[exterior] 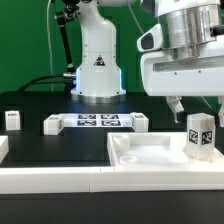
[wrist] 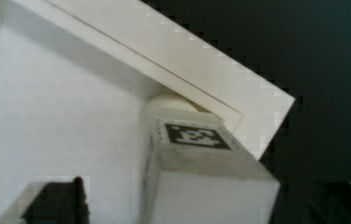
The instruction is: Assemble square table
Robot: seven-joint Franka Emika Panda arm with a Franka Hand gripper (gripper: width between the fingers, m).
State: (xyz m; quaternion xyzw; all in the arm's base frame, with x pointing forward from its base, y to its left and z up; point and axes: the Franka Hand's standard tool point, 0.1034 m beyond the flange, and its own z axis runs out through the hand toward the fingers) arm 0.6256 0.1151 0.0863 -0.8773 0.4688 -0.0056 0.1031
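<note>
Gripper (exterior: 198, 104): jaws spread wide, nothing pinched; fingers (wrist: 56, 205) seen clear of leg (wrist: 198, 170). Leg found upright just below, at corner of tabletop (exterior: 140, 152) on exterior view's right, beside raised rim. Seating depth cannot be told. Risk judged: leg toppled or knocked askew if brushed by finger during lift-off; if thread left loose, wobble expected
</note>
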